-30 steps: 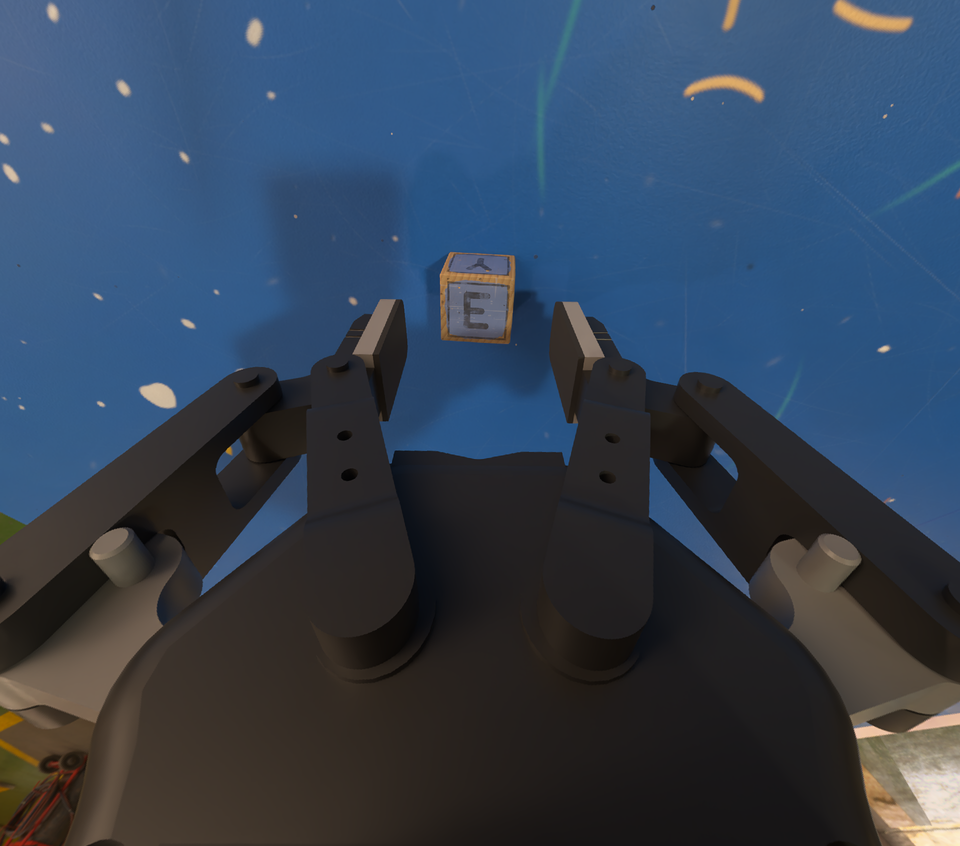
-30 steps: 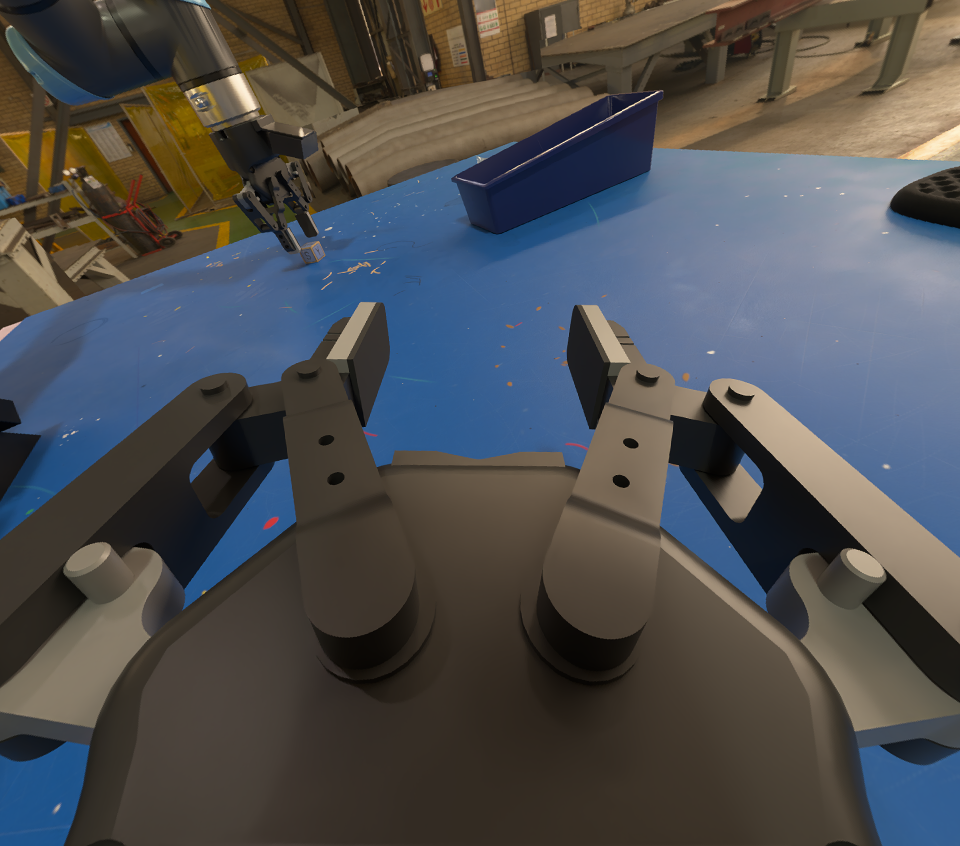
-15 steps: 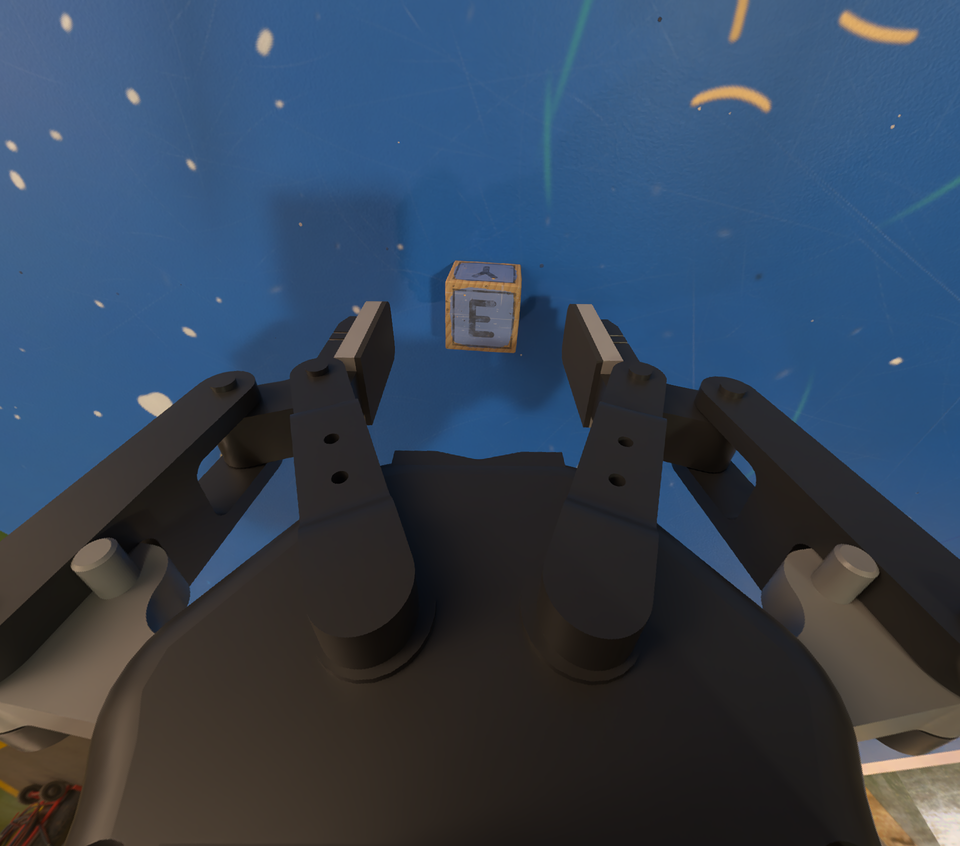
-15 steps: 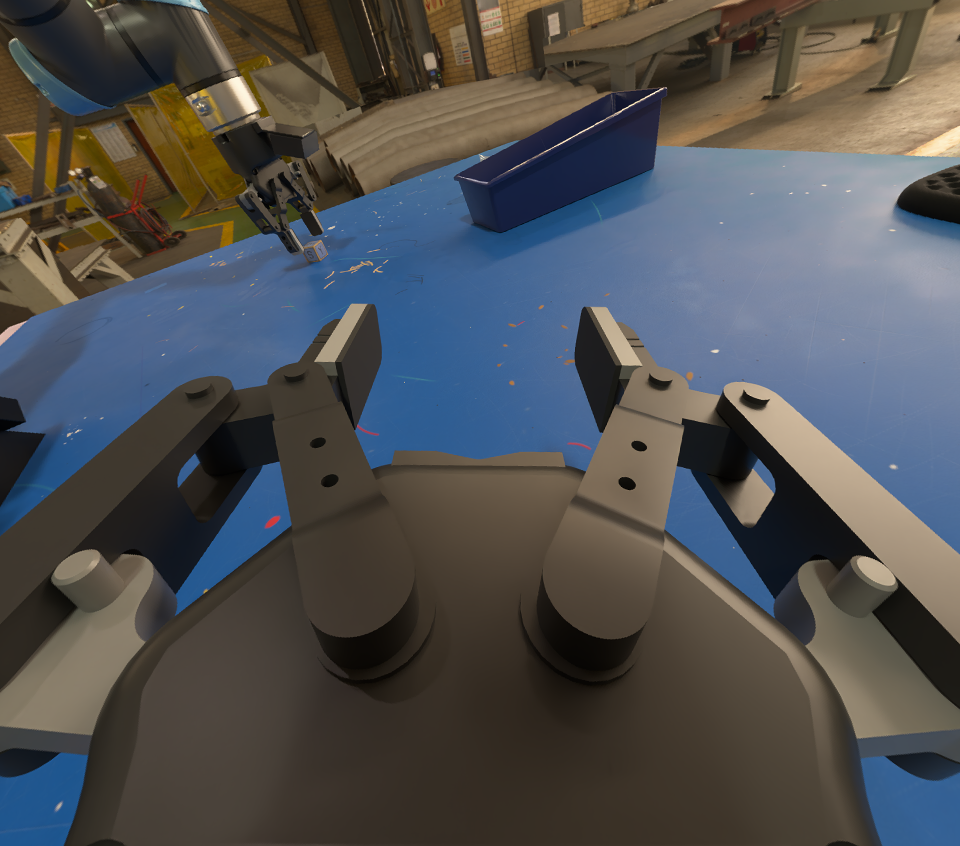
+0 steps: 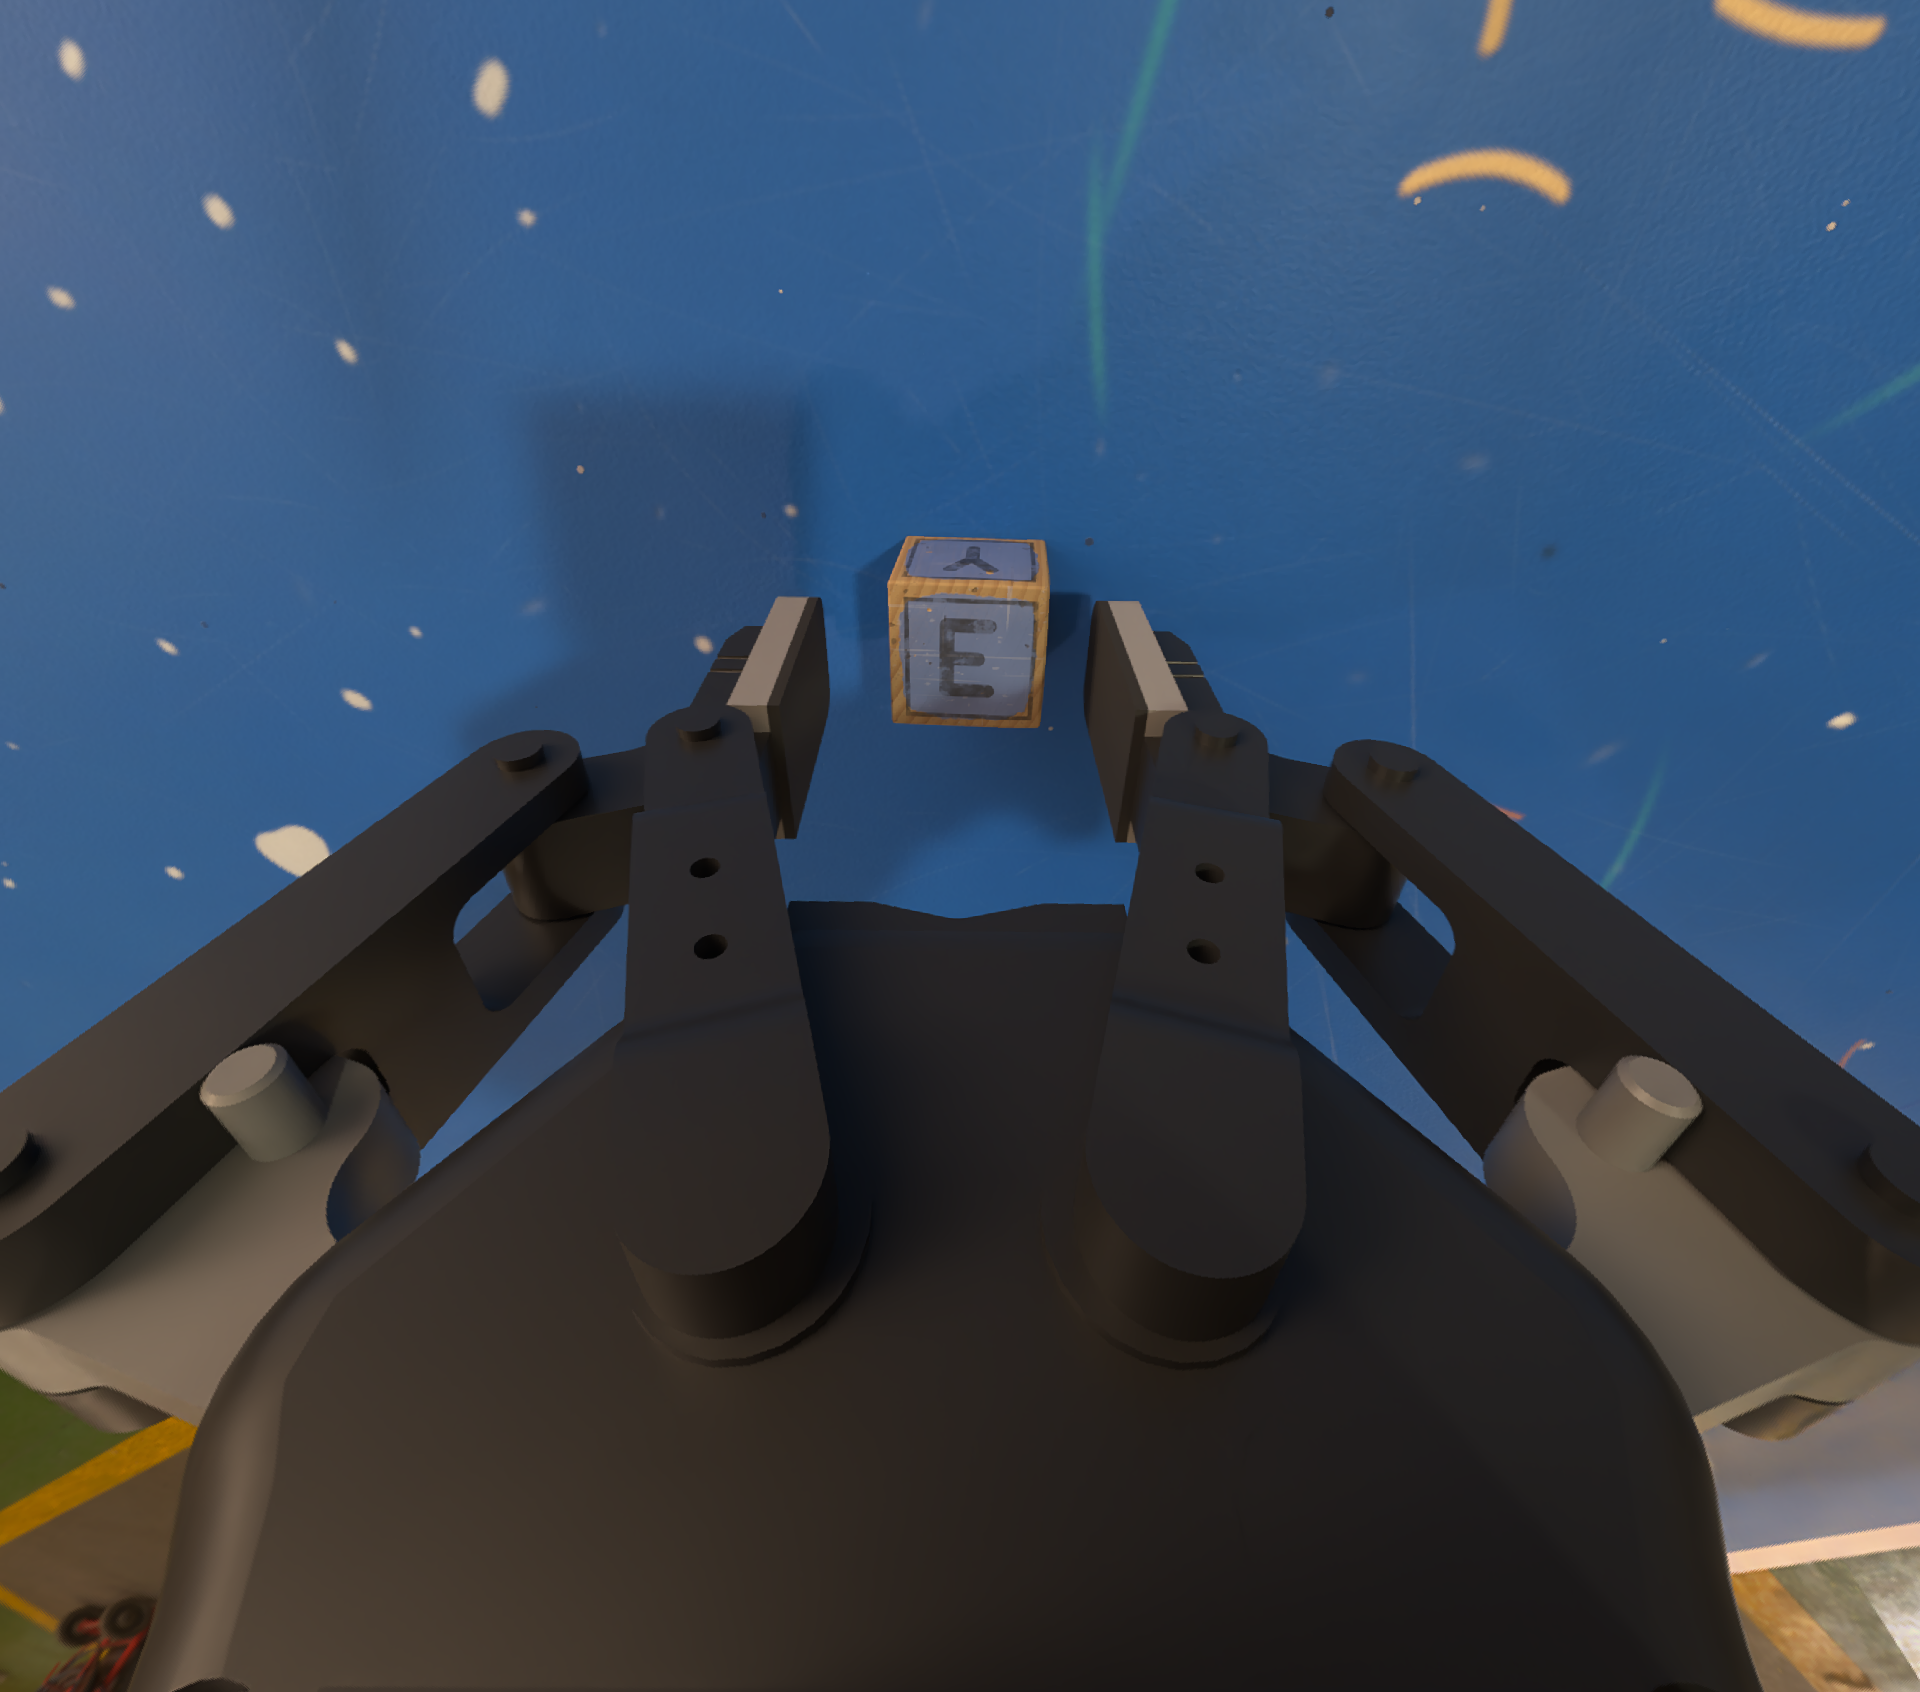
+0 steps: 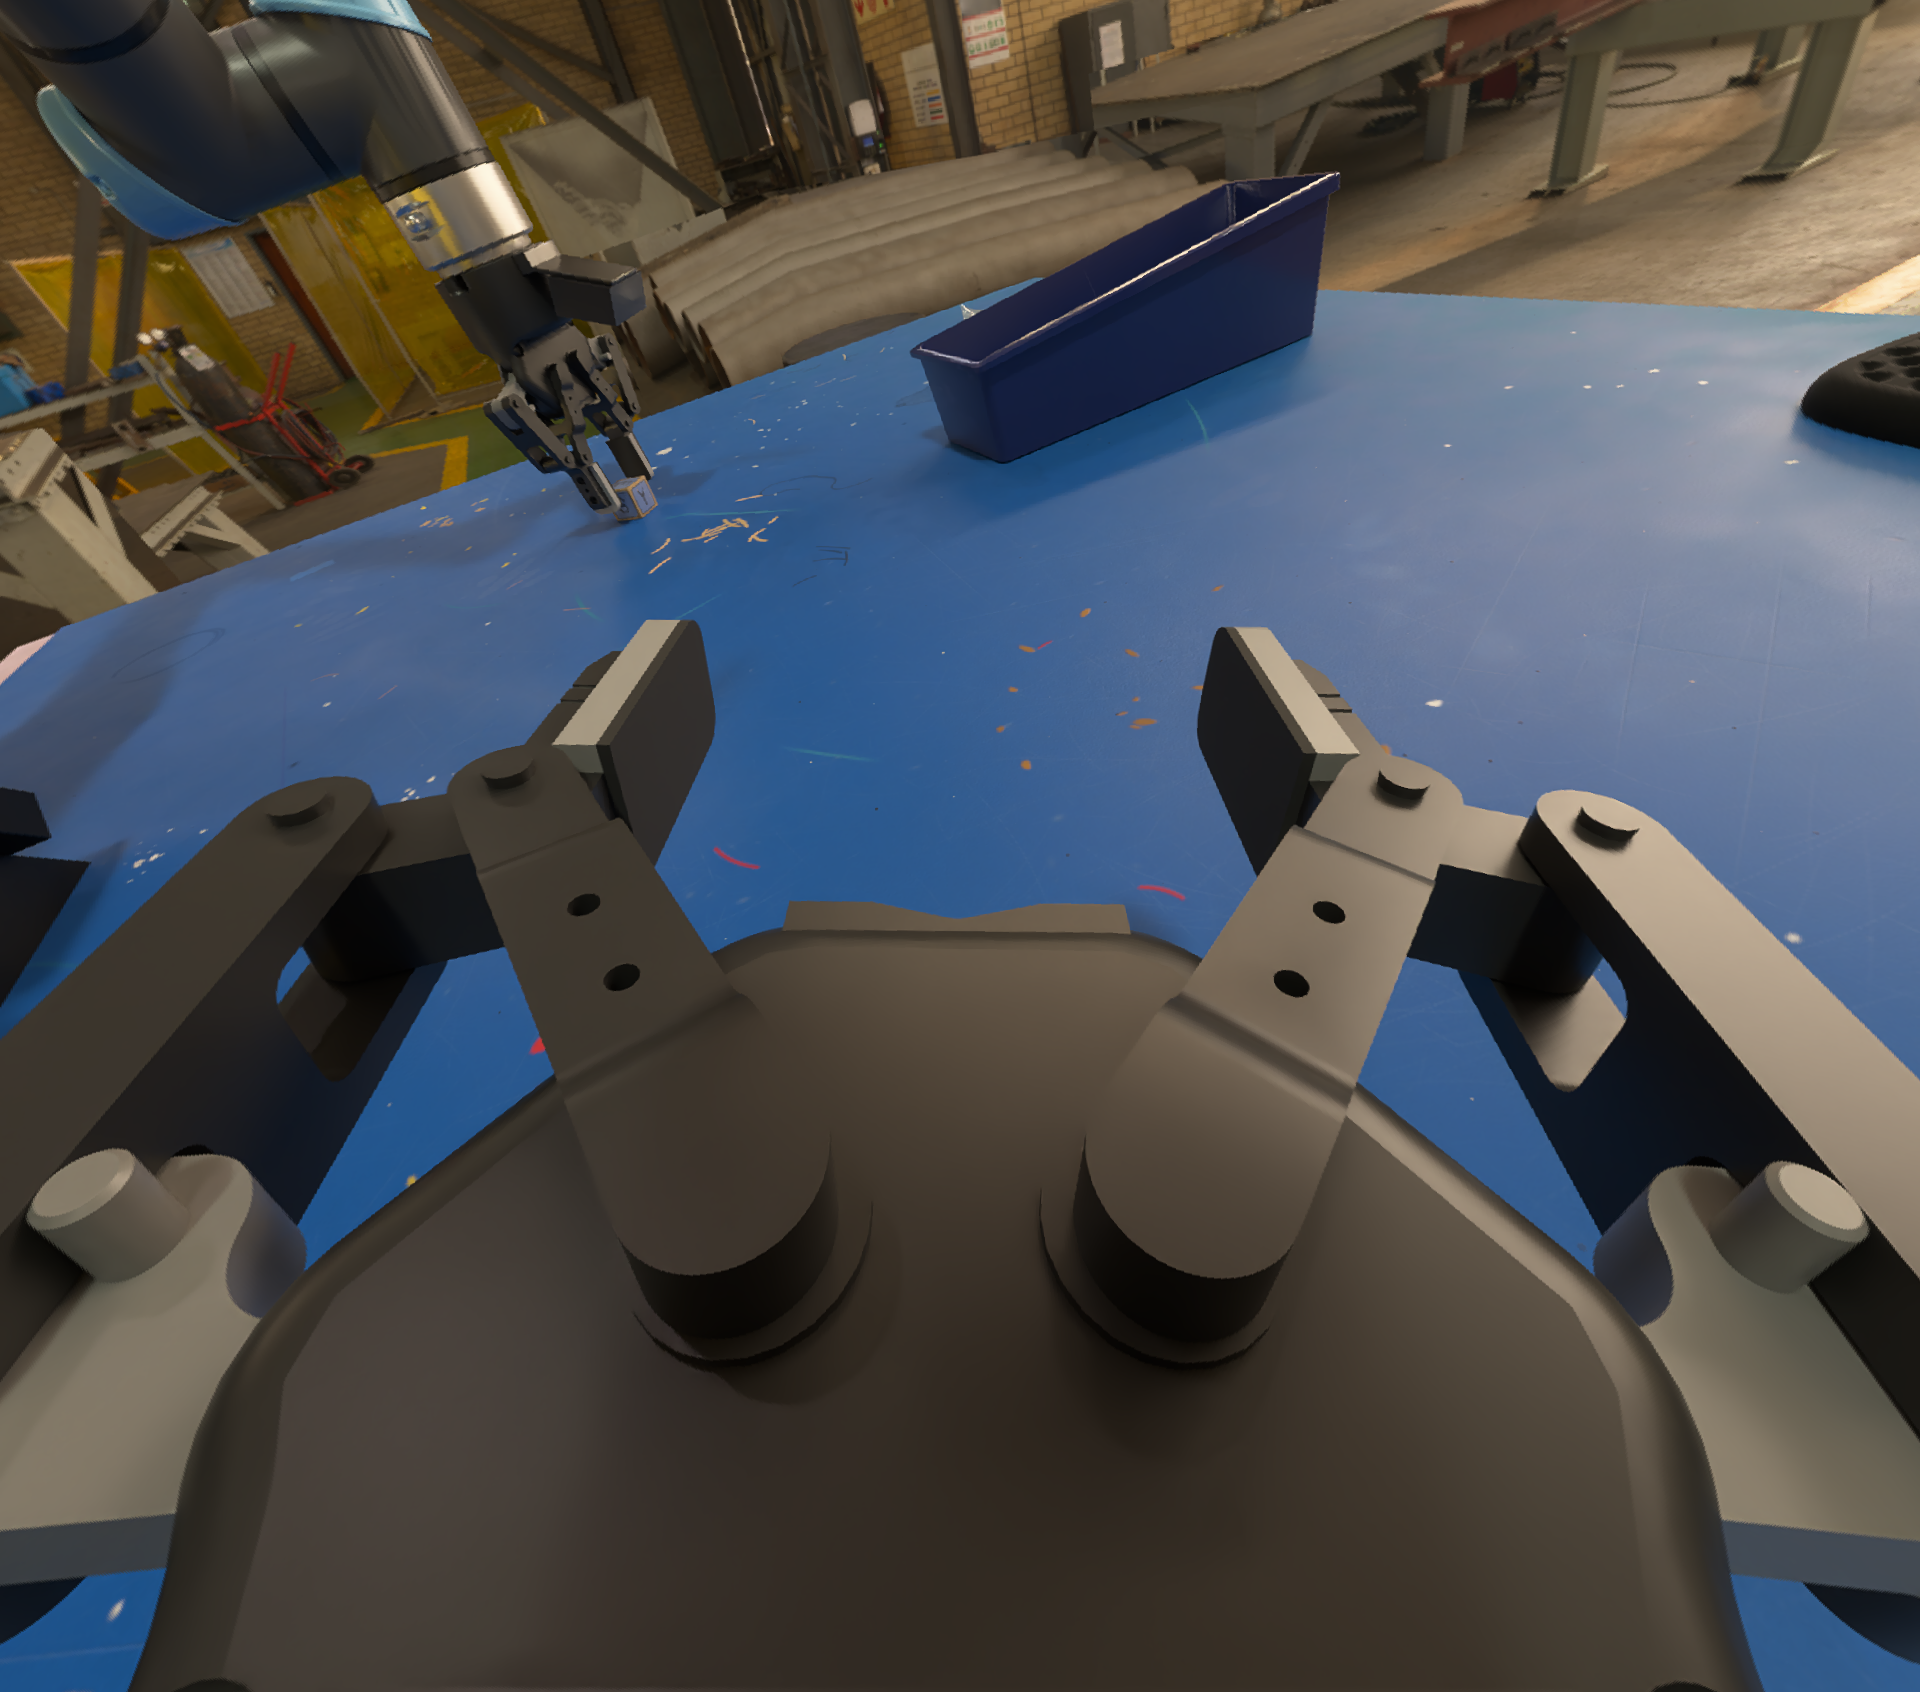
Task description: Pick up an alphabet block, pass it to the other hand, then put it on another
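A small wooden alphabet block (image 5: 967,634) with pale blue faces sits on the blue table. In the left wrist view my left gripper (image 5: 958,666) is open around it, one finger on each side, with small gaps to the block. In the right wrist view the same block (image 6: 636,497) shows far off at the tips of the left gripper (image 6: 613,489). My right gripper (image 6: 954,707) is open and empty above the table's near part. I see no second block.
A dark blue bin (image 6: 1132,312) stands on the table's far side. A black perforated object (image 6: 1870,385) lies at the right edge. The left arm (image 6: 260,94) reaches in from the upper left. Orange and white paint marks dot the table (image 6: 1455,603).
My left gripper has come down around the block and its fingers have closed in a little. My right gripper has opened a little wider.
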`<control>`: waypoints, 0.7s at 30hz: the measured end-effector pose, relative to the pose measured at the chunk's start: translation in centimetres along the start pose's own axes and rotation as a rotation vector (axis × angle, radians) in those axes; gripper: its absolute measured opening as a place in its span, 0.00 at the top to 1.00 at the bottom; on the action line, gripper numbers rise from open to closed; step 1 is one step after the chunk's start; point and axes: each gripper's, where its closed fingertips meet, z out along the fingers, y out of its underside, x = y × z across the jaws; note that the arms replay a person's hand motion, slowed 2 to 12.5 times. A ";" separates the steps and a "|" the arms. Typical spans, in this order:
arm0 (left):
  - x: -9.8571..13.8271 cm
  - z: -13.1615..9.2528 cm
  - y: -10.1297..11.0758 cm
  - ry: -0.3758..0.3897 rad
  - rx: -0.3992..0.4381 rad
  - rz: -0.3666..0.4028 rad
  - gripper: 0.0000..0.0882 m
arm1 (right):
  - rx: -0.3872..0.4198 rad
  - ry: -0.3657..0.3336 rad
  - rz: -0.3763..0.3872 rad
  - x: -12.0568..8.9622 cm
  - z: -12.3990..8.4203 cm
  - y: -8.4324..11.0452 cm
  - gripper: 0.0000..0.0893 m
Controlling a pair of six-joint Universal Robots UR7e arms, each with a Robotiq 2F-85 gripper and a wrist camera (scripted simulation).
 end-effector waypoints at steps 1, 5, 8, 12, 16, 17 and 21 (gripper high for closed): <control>0.1 0.0 0.0 0.005 0.002 0.001 0.51 | 0.000 0.000 0.000 0.0 0.0 0.0 0.08; 0.2 0.0 -0.3 0.026 0.022 0.001 0.71 | 0.001 0.001 -0.002 0.0 0.0 -0.1 0.08; -0.1 -0.2 -0.5 0.017 0.043 -0.002 0.71 | 0.004 0.003 -0.003 0.0 0.0 -0.1 0.08; -0.7 -0.7 -0.8 -0.012 0.076 -0.002 0.71 | 0.009 0.005 -0.002 0.0 -0.1 -0.2 0.08; -1.2 -1.7 -1.3 -0.037 0.135 -0.010 0.71 | 0.013 0.007 0.002 0.0 -0.1 -0.2 0.09; -1.4 -2.1 -1.5 -0.042 0.156 -0.014 0.71 | 0.015 0.007 0.004 0.0 -0.1 -0.2 0.09; -1.9 -3.8 -2.4 -0.061 0.255 -0.035 0.71 | 0.022 0.005 0.014 -0.1 0.0 -0.3 0.10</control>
